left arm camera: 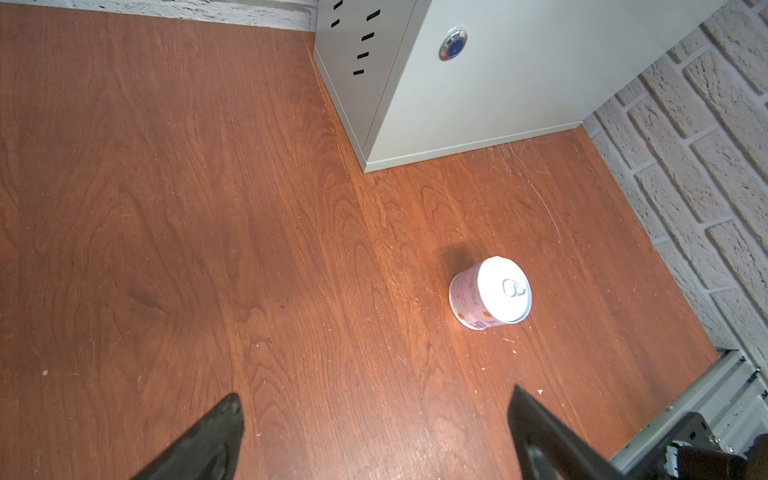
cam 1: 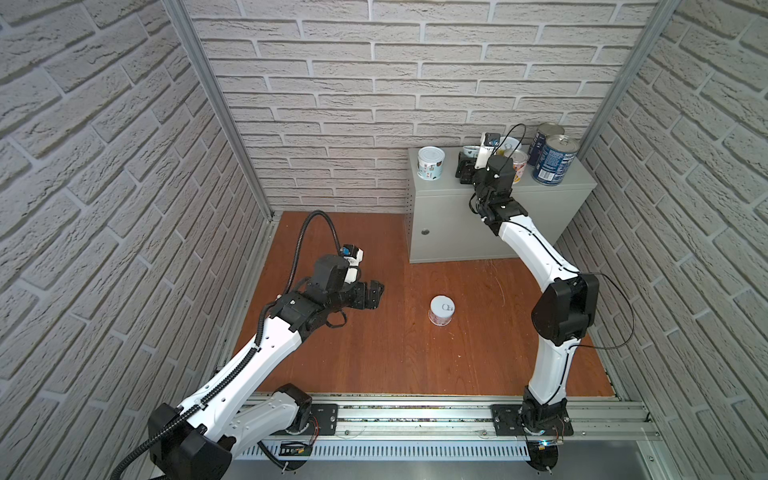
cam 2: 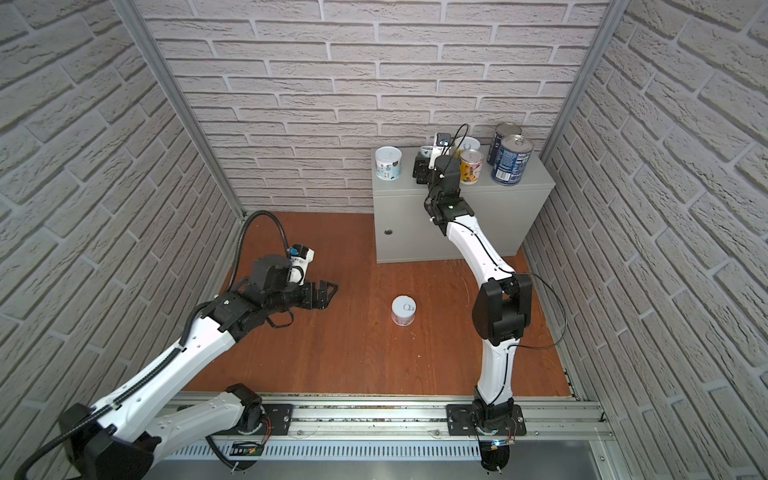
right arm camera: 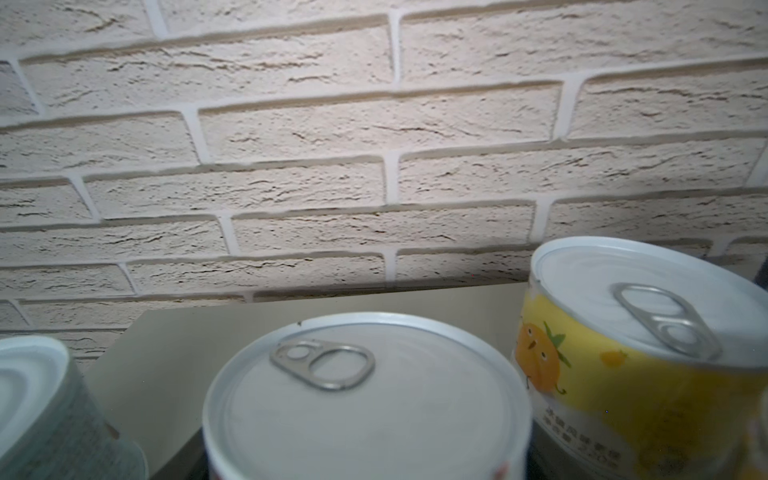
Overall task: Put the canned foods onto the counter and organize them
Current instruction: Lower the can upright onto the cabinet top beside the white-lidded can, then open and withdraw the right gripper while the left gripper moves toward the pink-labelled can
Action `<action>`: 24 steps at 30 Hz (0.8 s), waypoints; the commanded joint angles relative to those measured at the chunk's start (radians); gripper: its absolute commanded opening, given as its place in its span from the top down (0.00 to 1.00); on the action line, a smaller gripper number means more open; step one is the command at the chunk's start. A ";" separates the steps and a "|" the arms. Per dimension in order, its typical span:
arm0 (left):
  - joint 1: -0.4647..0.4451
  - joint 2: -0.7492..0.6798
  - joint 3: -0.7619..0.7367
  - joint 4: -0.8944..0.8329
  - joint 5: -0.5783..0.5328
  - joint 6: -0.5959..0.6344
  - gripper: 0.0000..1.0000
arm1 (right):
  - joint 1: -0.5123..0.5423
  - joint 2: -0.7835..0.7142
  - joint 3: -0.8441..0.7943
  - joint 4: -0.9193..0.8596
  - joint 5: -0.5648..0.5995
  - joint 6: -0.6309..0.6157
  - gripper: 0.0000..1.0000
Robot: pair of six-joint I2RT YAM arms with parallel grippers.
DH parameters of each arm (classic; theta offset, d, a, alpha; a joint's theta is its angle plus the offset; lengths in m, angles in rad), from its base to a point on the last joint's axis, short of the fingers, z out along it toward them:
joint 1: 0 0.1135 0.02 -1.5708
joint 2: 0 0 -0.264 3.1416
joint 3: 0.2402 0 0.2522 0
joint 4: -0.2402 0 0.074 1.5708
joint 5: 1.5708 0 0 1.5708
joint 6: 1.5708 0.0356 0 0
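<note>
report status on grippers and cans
Left gripper open, empty. Right gripper at white-lidded can on counter, grip unclear. Pink can upright on floor, nothing in the way.

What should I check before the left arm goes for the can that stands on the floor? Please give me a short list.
1. The left gripper is open: ok, its jaws stand wide apart.
2. The pink can stands upright on the floor, lid up: ok.
3. The way from the left gripper to the pink can is free: ok, only bare wood lies between them.
4. The counter has a free place: ok, there is a gap beside the white can.
5. The right gripper is free of the can below its camera: cannot tell, its fingers are hidden.
</note>
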 commanded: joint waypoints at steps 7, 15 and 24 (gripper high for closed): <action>-0.001 0.048 0.065 0.058 0.070 0.011 0.02 | -0.013 -0.073 -0.053 -0.022 -0.211 0.207 0.06; -0.009 0.075 0.090 0.069 0.110 0.015 0.02 | -0.005 -0.249 -0.192 -0.026 -0.167 0.259 0.04; -0.033 0.121 0.116 0.094 0.126 -0.004 0.02 | 0.014 -0.431 -0.374 -0.027 -0.172 0.257 0.04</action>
